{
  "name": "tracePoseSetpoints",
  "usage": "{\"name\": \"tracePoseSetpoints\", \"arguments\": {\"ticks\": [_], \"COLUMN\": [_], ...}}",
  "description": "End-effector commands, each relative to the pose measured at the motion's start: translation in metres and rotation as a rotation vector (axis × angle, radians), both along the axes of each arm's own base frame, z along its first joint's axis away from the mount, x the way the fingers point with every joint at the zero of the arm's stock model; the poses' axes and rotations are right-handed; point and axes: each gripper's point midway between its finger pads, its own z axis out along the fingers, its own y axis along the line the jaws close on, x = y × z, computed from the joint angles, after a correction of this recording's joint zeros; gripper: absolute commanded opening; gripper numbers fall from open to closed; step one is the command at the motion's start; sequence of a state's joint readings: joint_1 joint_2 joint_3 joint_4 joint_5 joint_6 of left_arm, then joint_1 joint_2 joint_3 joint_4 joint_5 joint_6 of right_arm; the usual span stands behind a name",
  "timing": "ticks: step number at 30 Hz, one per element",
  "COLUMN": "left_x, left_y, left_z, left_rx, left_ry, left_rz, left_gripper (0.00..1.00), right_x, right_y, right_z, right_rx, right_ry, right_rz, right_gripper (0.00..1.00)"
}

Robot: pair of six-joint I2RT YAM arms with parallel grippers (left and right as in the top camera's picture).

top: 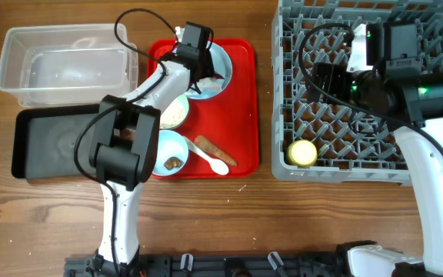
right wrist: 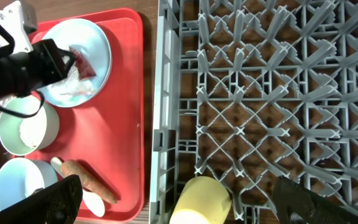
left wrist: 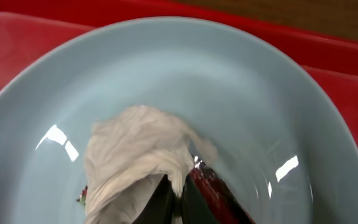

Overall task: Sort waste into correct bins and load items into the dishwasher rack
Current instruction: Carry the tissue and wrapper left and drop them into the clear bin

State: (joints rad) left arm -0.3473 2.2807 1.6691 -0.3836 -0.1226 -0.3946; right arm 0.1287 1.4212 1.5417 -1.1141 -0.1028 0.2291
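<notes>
My left gripper (left wrist: 180, 199) is down in the pale blue plate (left wrist: 229, 93) on the red serving tray, shut on the crumpled white tissue (left wrist: 135, 155). The red wrapper (left wrist: 219, 190) lies against its right finger. In the overhead view this gripper (top: 198, 71) covers the plate (top: 220, 61). The pale green bowl (top: 174, 114) holds white grains. The light blue bowl (top: 171, 154) holds brown scraps. The white spoon (top: 210, 159) and a long brown piece (top: 215, 150) lie beside it. My right gripper (right wrist: 176, 202) is open above the grey rack (top: 344, 173). The yellow cup (top: 301, 152) lies in the rack's front left corner.
The clear tub (top: 64, 65) stands at the far left, with the black tray (top: 52, 142) just in front of it. The flat red serving tray (top: 241, 115) sits between them and the rack. Cables hang over the rack and tray.
</notes>
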Motion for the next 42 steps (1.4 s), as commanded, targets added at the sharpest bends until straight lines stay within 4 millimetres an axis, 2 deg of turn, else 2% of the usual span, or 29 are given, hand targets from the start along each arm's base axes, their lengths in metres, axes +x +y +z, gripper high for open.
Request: {"name": "tracePoseSetpoints", "arguments": {"ticks": [1, 2, 3, 6, 8, 10, 14, 16, 17, 20, 23, 24, 26, 30, 32, 34, 36, 38, 42], "left_x": [-0.001, -0.004, -0.009, -0.026, -0.032, -0.032, -0.027, -0.027, -0.027, -0.021, -0.007, -0.003, 0.001, 0.003, -0.001, -0.009, -0.022, -0.052, -0.099], "left_y": [0.0, 0.006, 0.012, 0.038, 0.064, 0.092, 0.18, 0.21, 0.231, 0.273, 0.298, 0.302, 0.303, 0.303, 0.301, 0.297, 0.286, 0.258, 0.194], "left_z": [0.084, 0.114, 0.135, 0.186, 0.208, 0.216, 0.209, 0.201, 0.192, 0.168, 0.137, 0.127, 0.115, 0.117, 0.124, 0.148, 0.181, 0.219, 0.255], "left_rx": [-0.03, -0.04, -0.046, -0.056, -0.056, -0.037, 0.012, 0.025, 0.03, 0.04, 0.043, 0.043, 0.043, 0.043, 0.043, 0.06, 0.095, 0.079, 0.006], "left_ry": [-0.104, -0.135, -0.155, -0.195, -0.214, -0.224, -0.208, -0.191, -0.176, -0.151, -0.142, -0.138, -0.132, -0.143, -0.141, -0.158, -0.177, -0.176, -0.142], "left_rz": [-0.023, -0.014, -0.007, 0.03, 0.073, 0.109, 0.291, 0.35, 0.392, 0.471, 0.512, 0.518, 0.518, 0.517, 0.516, 0.478, 0.41, 0.352, 0.185], "left_gripper": [0.04, 0.04, 0.04, 0.04, 0.04, 0.04, 0.04, 0.04, 0.04, 0.04, 0.04, 0.13, 0.46, 0.9, 0.95, 0.95, 0.95, 0.95, 0.95], "right_x": [0.002, 0.002, 0.002, 0.002, 0.003, 0.003, 0.004, 0.004, 0.004, 0.004, 0.004, 0.004, 0.003, 0.003, 0.005, 0.006, 0.006, 0.007, 0.01], "right_y": [-0.002, -0.002, -0.002, -0.002, -0.002, -0.002, -0.002, -0.002, -0.002, -0.002, -0.002, -0.002, -0.002, 0.001, 0.001, 0.001, 0.006, 0.012, 0.016], "right_z": [0.002, 0.002, 0.002, 0.002, 0.003, 0.003, 0.003, 0.003, 0.003, 0.004, 0.003, 0.003, 0.003, 0.004, 0.005, 0.006, 0.007, 0.009, 0.012], "right_rx": [-0.023, -0.023, -0.023, -0.023, -0.023, -0.023, -0.023, -0.023, -0.022, -0.022, -0.022, -0.022, -0.02, -0.005, -0.005, -0.004, 0.018, 0.044, 0.05], "right_ry": [-0.014, -0.014, -0.014, -0.014, -0.017, -0.019, -0.021, -0.021, -0.021, -0.022, -0.021, -0.02, -0.019, -0.02, -0.027, -0.033, -0.037, -0.044, -0.067], "right_rz": [0.008, 0.008, 0.008, 0.008, 0.008, 0.008, 0.008, 0.008, 0.008, 0.008, 0.008, 0.008, 0.009, 0.017, 0.017, 0.018, 0.034, 0.052, 0.085], "right_gripper": [0.99, 0.99, 0.99, 0.99, 0.99, 0.99, 0.99, 0.99, 0.99, 0.99, 0.99, 0.99, 0.99, 0.99, 0.99, 0.99, 0.99, 0.99, 1.0]}}
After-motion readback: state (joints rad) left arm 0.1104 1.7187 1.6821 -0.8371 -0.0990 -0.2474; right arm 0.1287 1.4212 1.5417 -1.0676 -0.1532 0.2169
